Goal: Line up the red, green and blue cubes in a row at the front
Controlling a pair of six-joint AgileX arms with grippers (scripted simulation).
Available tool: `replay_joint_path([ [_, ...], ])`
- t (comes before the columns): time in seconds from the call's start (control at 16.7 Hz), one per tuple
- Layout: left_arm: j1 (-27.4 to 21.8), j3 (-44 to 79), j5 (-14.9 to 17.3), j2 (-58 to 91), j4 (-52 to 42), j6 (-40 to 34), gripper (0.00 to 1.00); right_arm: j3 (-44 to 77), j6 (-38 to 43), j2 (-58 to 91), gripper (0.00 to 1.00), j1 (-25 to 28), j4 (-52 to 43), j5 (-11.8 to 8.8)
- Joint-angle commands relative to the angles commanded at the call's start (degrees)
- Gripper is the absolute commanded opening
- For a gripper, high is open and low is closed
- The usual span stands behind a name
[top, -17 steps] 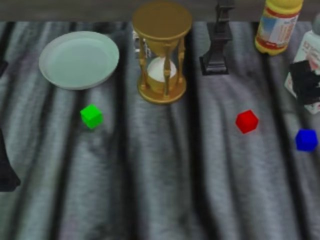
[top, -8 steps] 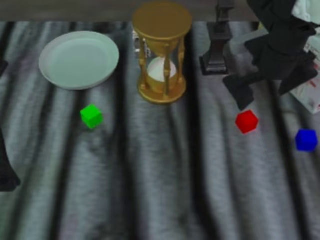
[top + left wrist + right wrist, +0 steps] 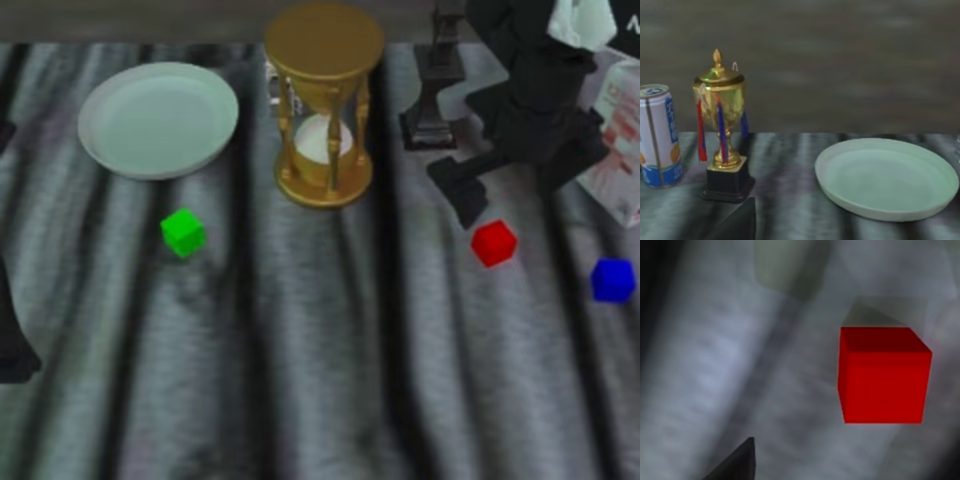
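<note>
Now our right gripper (image 3: 500,195) hangs spread wide just above the red cube (image 3: 494,243), at its twelve o'clock. Our left arm (image 3: 12,345) rests at nine o'clock; whether that one's tool is clenched, we cannot tell.

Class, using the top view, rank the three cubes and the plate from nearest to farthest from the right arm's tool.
Measured from the right tool:
1. Red cube, just in front of the tool, right of centre.
2. Blue cube, near the table's right edge.
3. Green cube, on the left half.
4. Plate, back left, beyond the green cube.
</note>
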Motion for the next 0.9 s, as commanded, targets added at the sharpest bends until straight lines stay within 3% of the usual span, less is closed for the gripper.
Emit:
replay_joint_path([
  [0.24,0.0,0.0,0.0,0.0,0.0,0.0,1.0,-2.0,-0.1,0.7,1.0,-0.1,2.4,0.0],
  [0.6,0.0,0.0,0.0,0.0,0.0,0.0,1.0,-10.2,0.1,5.2,1.0,0.0,15.7,0.1],
  [0.9,0.0,0.0,0.0,0.0,0.0,0.0,1.0,-11.2,0.1,5.8,1.0,0.1,16.9,0.1],
])
